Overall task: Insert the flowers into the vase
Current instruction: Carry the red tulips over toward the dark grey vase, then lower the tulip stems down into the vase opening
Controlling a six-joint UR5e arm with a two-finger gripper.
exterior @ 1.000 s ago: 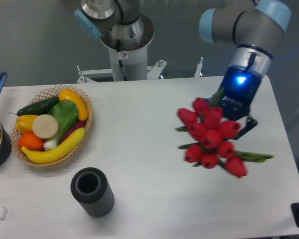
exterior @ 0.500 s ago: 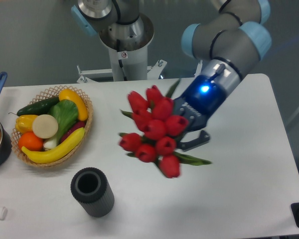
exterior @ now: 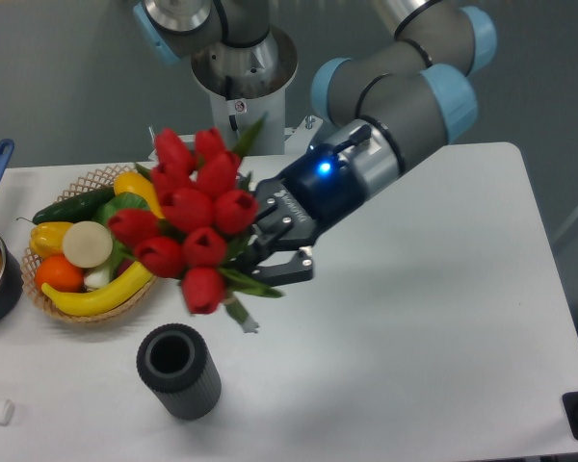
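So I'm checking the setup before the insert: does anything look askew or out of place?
Nothing is spilled or damaged. The tulips sit sideways in the gripper, heads towards the wicker basket and not yet over the upright vase.

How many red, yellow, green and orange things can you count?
Red: 10 tulip heads on the flowers
Yellow: 3, banana, pepper, squash
Green: 2, cucumber, leafy vegetable
Orange: 1, orange
Total: 16
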